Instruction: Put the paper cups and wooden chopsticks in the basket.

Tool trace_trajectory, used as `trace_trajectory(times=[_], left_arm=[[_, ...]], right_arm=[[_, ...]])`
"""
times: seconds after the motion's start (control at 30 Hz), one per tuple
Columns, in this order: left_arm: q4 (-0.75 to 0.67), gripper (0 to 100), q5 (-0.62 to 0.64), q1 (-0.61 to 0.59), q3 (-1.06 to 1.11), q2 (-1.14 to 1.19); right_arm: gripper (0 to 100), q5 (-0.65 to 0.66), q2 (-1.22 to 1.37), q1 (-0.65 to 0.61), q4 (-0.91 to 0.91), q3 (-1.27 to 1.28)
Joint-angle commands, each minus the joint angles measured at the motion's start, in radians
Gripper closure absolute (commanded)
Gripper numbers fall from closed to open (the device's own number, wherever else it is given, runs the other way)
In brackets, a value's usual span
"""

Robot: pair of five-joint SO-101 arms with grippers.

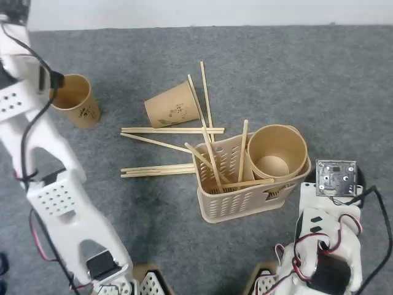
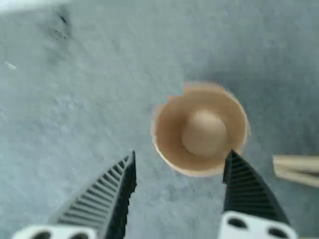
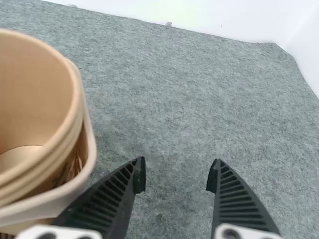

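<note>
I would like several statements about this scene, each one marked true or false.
1. Paper cups stand stacked inside the basket. True.
2. Both cups outside the basket stand upright. False: the tipped cup lies on its side, and only the upright cup stands.
3. The left gripper is shut on a cup. False: it is open above the upright cup.
4. Several wooden chopsticks lie on the carpet. True.

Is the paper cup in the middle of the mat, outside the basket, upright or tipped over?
Tipped over: the cup lies on its side on the mat, its wall showing from base to rim.
</note>
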Motion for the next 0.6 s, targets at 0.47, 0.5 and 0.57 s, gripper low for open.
trace_trajectory(times=[0.47,0.5,0.57], left_arm=[[-0.157,73,0.066,-0.035,0.154,0.087],[-0.146,73,0.066,-0.034,0.154,0.098],[-0.133,75,0.066,-0.032,0.153,0.107]], right_arm=[[79.0,0.003,-0.004,-0.004,-0.012,-0.006],[79.0,0.003,-0.004,-0.004,-0.012,-0.006],[79.0,0.003,-0.004,-0.004,-0.012,-0.005]])
